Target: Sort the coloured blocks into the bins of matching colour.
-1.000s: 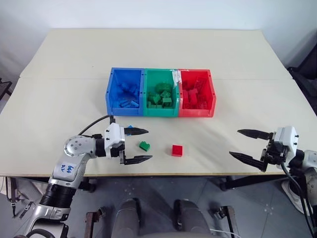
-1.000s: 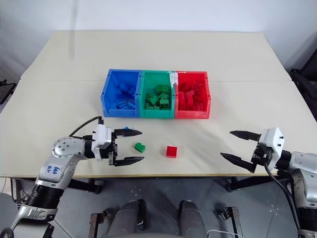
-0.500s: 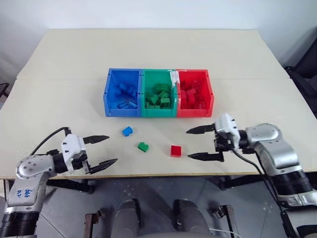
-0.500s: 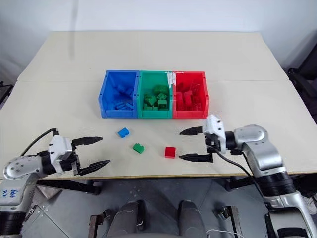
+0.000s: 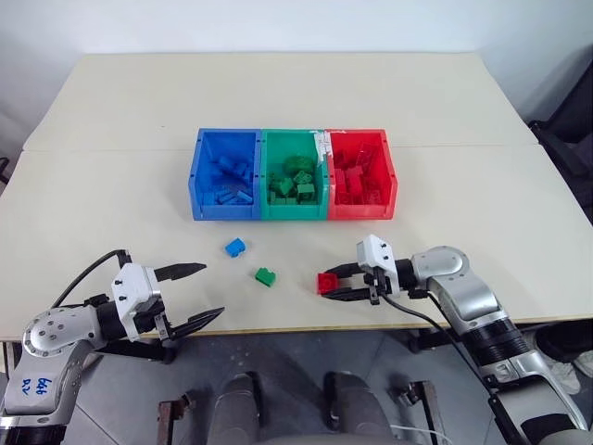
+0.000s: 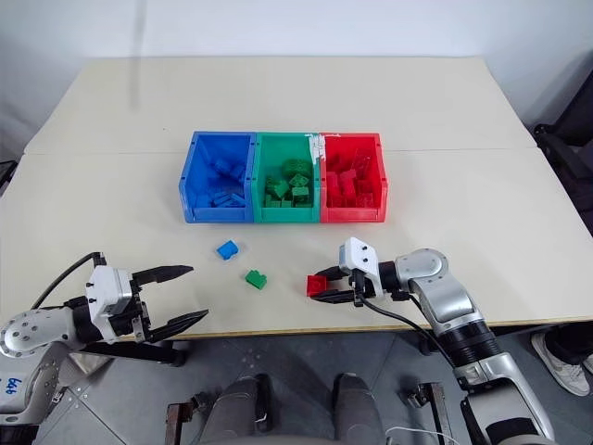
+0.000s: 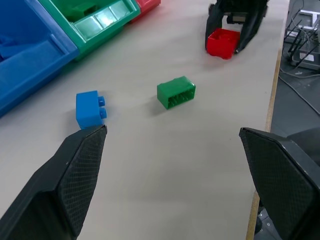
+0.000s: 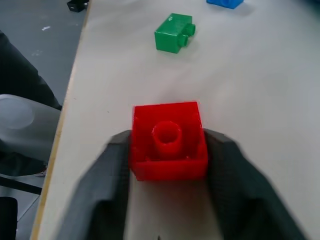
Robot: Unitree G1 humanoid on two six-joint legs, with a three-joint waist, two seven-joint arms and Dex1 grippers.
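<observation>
The right gripper (image 5: 335, 283) has pinched the red block (image 8: 168, 140) by its flat sides; it's probably light, rigid, slick plastic. The left gripper (image 5: 191, 293) gapes empty.

Red block (image 8: 169, 141), green block (image 5: 266, 276) and blue block (image 5: 235, 247) lie on a beige table (image 5: 111, 204) before blue, green, red bins (image 5: 293, 174).

A wide, pale beige surface (image 5: 445, 102) fills most of the scene, with a thin seam running across it from side to side. Behind it stands a plain white wall (image 5: 278, 23). Grey floor (image 5: 287, 371) shows below the near edge. Dark furniture (image 5: 570, 120) stands at the right, and cables (image 7: 302, 47) lie past the surface's edge.
</observation>
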